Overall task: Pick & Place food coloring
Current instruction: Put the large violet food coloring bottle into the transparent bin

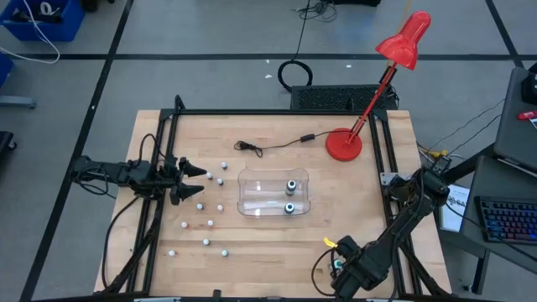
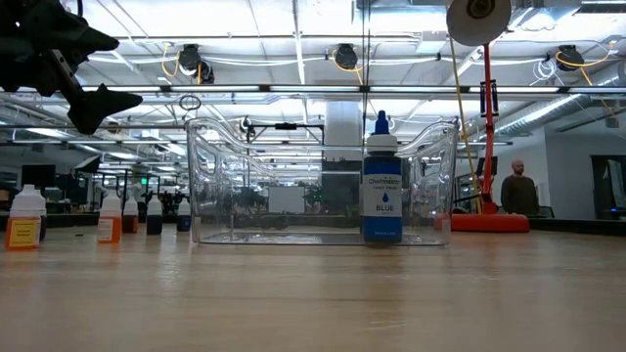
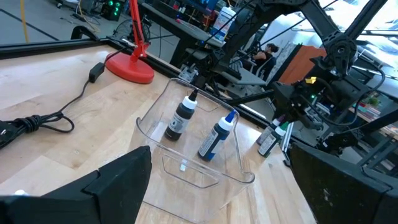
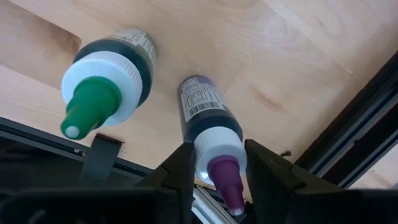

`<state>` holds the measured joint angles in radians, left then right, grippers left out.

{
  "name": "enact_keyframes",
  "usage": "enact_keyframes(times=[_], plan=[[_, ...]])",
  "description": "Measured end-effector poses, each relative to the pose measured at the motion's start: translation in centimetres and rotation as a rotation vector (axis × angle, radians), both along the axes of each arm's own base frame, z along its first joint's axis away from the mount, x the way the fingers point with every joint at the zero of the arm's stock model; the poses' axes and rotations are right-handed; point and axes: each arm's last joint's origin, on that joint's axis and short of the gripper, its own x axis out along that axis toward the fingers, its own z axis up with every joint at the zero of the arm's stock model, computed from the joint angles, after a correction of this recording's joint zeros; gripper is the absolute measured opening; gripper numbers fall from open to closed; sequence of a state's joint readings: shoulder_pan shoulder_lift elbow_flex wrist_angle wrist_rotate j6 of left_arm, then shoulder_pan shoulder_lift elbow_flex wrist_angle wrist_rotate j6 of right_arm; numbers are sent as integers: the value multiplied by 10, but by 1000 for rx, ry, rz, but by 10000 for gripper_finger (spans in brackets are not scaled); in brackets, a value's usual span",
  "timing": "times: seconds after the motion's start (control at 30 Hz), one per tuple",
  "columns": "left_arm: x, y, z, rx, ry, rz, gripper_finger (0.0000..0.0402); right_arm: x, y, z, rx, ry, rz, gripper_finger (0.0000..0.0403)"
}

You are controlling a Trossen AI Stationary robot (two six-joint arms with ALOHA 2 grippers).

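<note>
Purple-capped bottle [image 4: 212, 138] sits pinched between the right gripper [image 4: 217, 163] fingers; clear tub [image 1: 273, 193] holds two bottles; left gripper [image 1: 191, 179] hovers wide open, empty.

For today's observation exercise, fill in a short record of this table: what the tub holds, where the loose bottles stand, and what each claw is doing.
tub: clear, mid-table, two bottles inside, one blue
loose bottles: scattered upright, left of the tub
left claw: open, empty, among the loose bottles
right claw: at the table's near right corner, fingers either side of the purple-tipped bottle
green-tipped bottle: beside it
lamp: red, far side
</note>
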<state>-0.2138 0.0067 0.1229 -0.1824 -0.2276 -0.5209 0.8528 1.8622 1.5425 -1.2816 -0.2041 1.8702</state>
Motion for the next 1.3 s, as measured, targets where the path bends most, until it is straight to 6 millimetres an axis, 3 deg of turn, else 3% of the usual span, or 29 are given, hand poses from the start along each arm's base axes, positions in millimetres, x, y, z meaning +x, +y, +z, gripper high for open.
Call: enact_keyframes(times=[0.23,0.4,0.77,0.93,1.17,1.3], plan=[[0,0,0,0,0,0,379,-6,-7,4,-37,51,44,104],[0,0,0,0,0,0,379,-18,-30,31,-134,31,56,104],[0,0,0,0,-2,0,379,-25,-112,111,-509,-559,243,104],[0,0,0,0,-1,0,379,-3,-153,129,-545,-636,402,104],[0,0,0,0,0,0,379,62,-191,147,-488,-930,662,104],[0,0,0,0,-1,0,379,88,-209,149,-441,-1021,750,104]])
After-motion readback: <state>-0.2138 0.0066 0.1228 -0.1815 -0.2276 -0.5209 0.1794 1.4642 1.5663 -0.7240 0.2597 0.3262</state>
